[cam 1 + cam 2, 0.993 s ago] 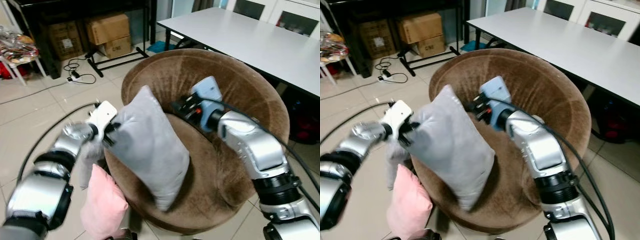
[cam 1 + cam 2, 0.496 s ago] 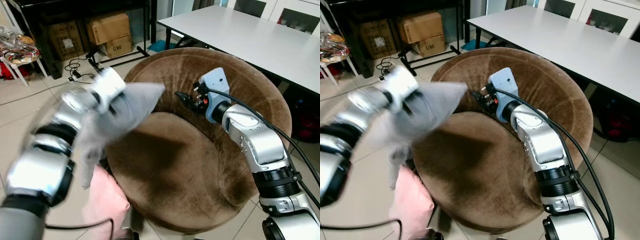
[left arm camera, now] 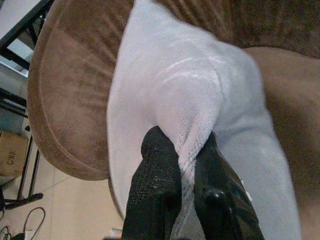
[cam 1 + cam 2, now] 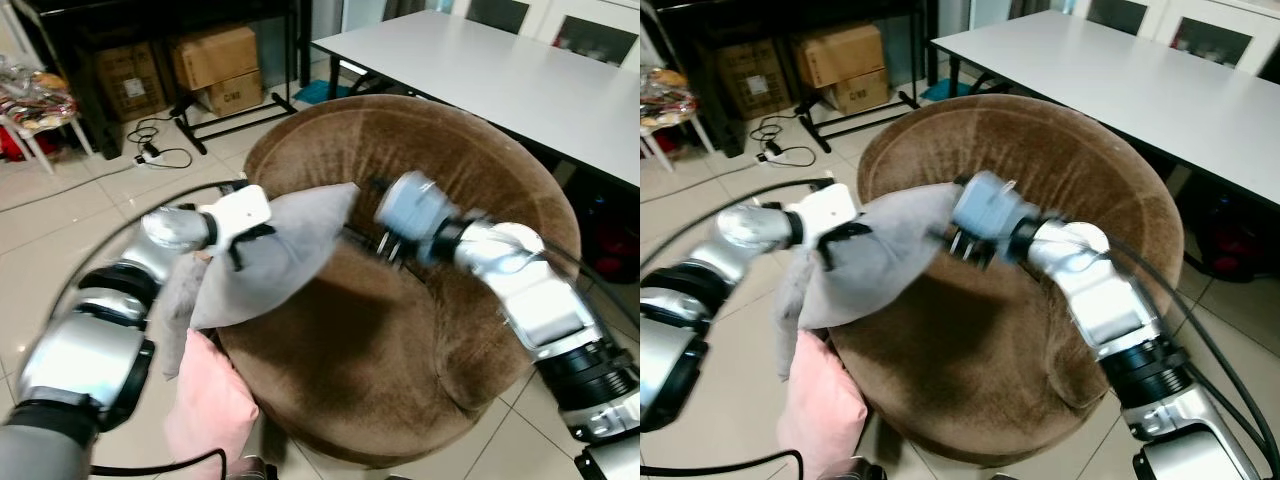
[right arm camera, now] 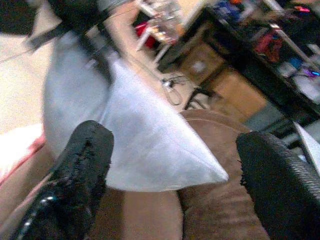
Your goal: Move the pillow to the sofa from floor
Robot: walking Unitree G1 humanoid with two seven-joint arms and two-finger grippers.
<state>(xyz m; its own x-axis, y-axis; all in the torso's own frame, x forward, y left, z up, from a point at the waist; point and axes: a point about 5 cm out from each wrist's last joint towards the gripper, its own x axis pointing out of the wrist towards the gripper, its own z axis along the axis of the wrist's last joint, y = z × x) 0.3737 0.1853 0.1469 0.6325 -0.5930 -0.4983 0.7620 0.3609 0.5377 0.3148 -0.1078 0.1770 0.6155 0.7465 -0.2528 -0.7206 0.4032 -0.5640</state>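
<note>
Counts:
- Pillows: three — two grey pillows (image 4: 285,245), one pink pillow (image 4: 205,405).
- Round brown sofa (image 4: 440,160): one.
- White table (image 4: 520,85): one.
- Cardboard boxes: three — one large box (image 4: 215,55), one small box (image 4: 238,98) below it, one box (image 4: 130,80) further left under dark desk.
- Robot grippers: two — left gripper (image 3: 186,197), right gripper (image 5: 175,165).
- White power strip (image 4: 150,152) on floor: one.

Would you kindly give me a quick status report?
Left gripper shut on grey pillow, held over brown sofa. Right gripper open beside it. Nothing blocking.
</note>
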